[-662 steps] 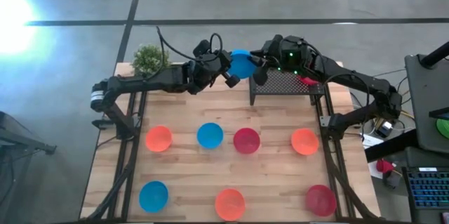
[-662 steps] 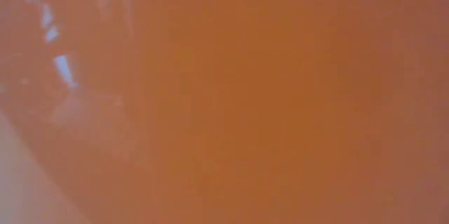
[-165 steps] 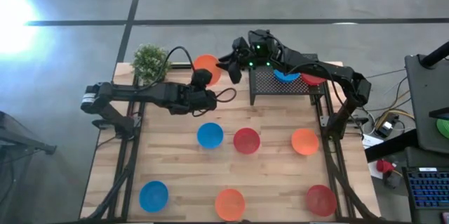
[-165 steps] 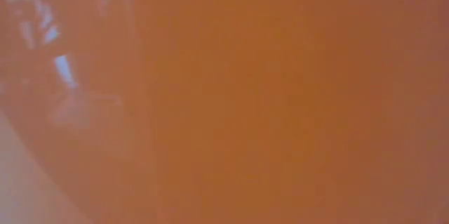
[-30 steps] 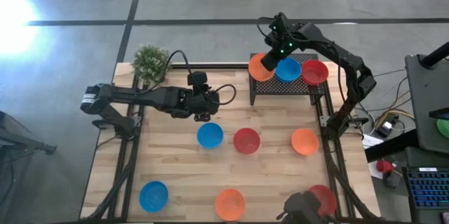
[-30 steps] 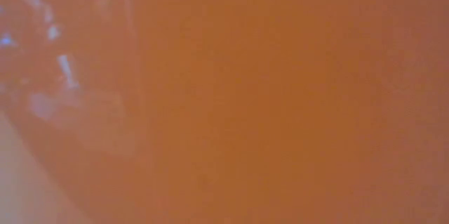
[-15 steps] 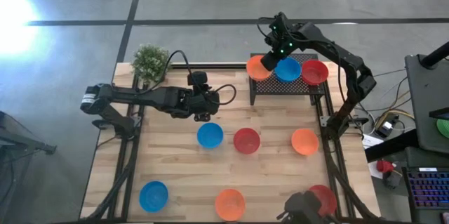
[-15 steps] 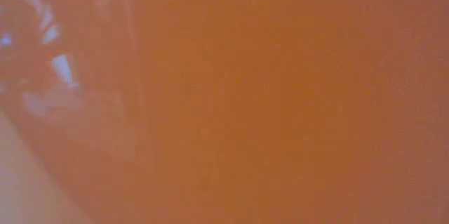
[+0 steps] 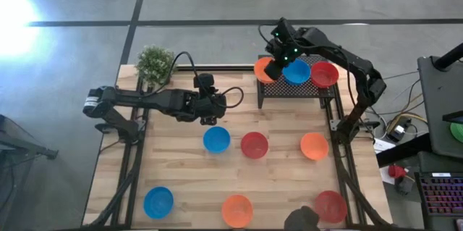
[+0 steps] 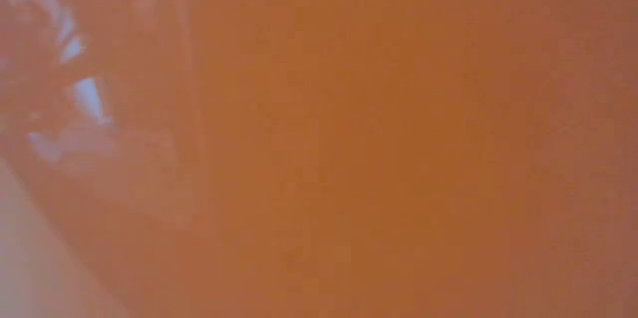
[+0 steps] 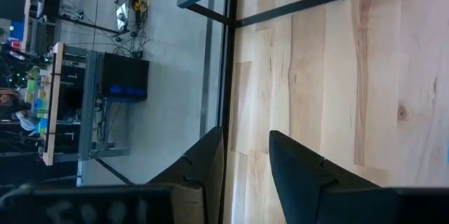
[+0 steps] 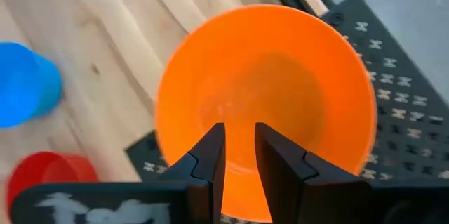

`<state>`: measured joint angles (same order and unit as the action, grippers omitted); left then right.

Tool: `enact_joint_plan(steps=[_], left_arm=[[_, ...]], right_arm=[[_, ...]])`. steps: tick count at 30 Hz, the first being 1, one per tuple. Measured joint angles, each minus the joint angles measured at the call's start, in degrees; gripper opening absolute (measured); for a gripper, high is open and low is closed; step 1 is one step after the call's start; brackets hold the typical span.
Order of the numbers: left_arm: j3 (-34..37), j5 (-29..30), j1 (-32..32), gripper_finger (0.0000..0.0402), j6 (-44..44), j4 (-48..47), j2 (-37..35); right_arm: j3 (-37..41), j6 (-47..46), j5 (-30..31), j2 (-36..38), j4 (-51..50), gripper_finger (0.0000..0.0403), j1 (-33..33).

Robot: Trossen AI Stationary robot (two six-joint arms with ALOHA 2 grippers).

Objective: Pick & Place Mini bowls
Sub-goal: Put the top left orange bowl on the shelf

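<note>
I see my right gripper [image 9: 273, 65] over the orange bowl [image 9: 263, 70] on the black rack's [image 9: 295, 86] left end, fingers parted; my left gripper [image 9: 210, 118] hangs open mid-table beside 6 bowls below

Since the start, two bowls have been moved: a blue bowl [image 9: 296, 72] and an orange bowl [image 9: 265, 69] now sit on the rack [image 9: 293, 86]. My right gripper [image 9: 273, 68] has loosened off the orange bowl's rim.
</note>
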<state>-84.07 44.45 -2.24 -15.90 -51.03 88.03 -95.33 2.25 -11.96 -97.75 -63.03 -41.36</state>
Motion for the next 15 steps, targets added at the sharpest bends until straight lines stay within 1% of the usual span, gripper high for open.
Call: enact_joint_plan(steps=[6, 11, 15], left_arm=[[0.0, 0.02, 0.0, 0.0115, 0.1, 0.0, 0.0], [0.0, 0.02, 0.03, 0.0115, 0.48, 0.0, 0.0], [0.0, 0.02, 0.07, 0.0115, 0.55, 0.0, 0.0]], right_arm=[[0.56, 0.96, 0.53, 0.02, -1.67, 0.007, 0.13], [2.12, 1.65, 4.37, 0.02, -2.84, 0.0076, 0.11], [2.36, 1.67, 4.67, 0.02, -4.34, 0.0077, 0.04]])
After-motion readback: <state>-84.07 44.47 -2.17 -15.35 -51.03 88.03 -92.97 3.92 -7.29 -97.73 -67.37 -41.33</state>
